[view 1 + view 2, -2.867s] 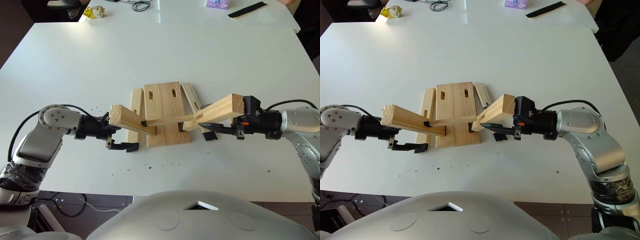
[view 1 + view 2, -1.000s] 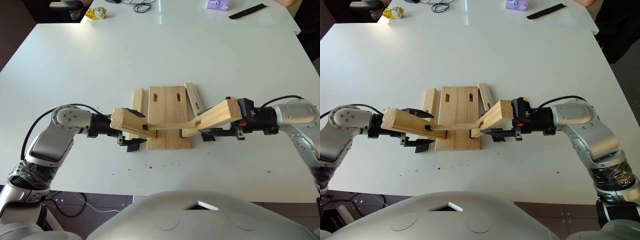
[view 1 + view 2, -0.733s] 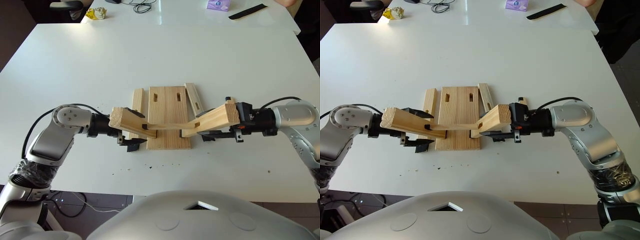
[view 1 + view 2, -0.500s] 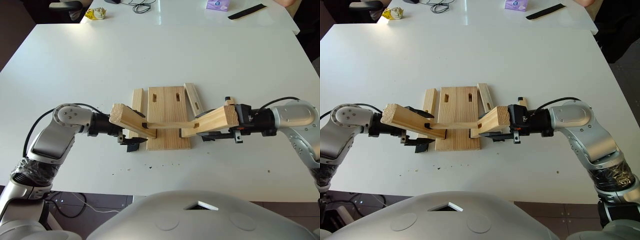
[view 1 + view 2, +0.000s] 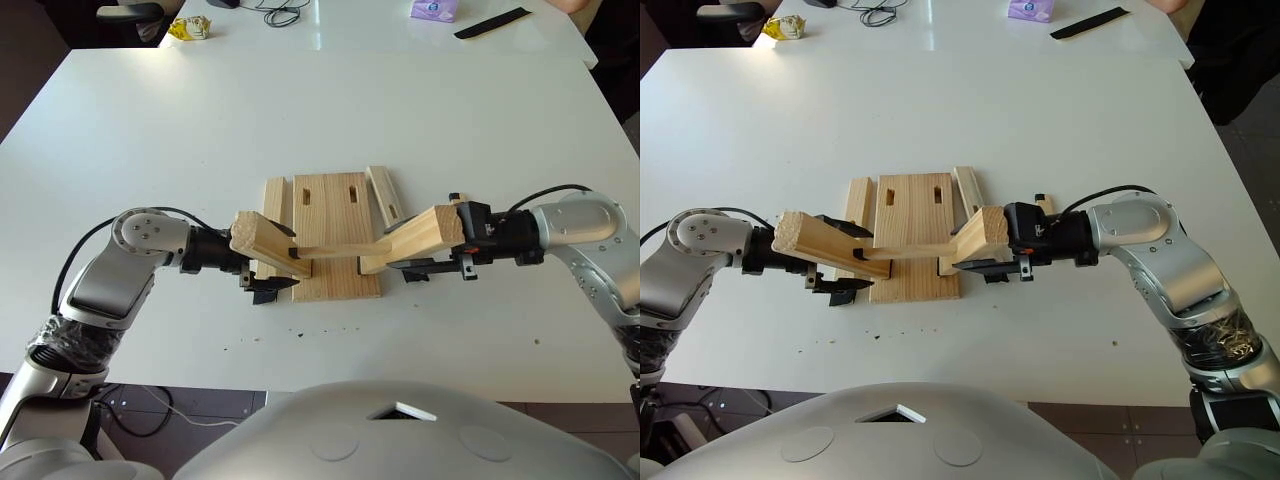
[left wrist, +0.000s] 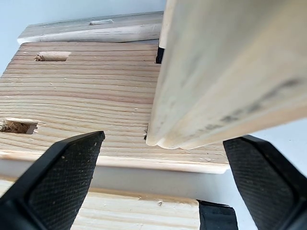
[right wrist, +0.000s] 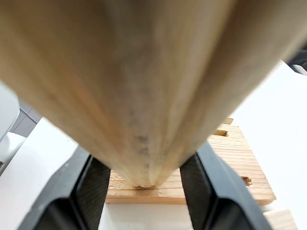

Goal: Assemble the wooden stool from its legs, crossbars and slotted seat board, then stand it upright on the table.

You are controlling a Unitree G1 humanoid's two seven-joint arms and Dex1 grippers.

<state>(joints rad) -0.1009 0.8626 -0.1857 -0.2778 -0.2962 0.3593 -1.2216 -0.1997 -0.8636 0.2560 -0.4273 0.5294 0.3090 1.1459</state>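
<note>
Two thick wooden legs stand on the slotted seat board (image 5: 332,200), joined by a thin crossbar (image 5: 335,248). My left gripper (image 5: 258,277) is shut on the left leg (image 5: 262,242); in the left wrist view that leg (image 6: 225,81) sits between black fingers (image 6: 57,187). My right gripper (image 5: 415,263) is shut on the right leg (image 5: 422,234), which shows large in the right wrist view (image 7: 134,86) between two fingers (image 7: 91,187). The board lies flat mid-table, its near edge under the held frame.
A loose plank (image 5: 273,196) lies against the board's left side and a slotted bar (image 5: 381,194) against its right. A small wooden piece (image 5: 457,201) sits by my right wrist. Wood crumbs (image 5: 300,331) dot the near table. Yellow wrapper (image 5: 189,26), purple box (image 5: 435,8) and black strip (image 5: 490,22) lie far back.
Both arms have drawn inward, bringing the two legs closer together along the crossbar. The right leg moved left and tipped flatter; the held frame still stands on the board.
</note>
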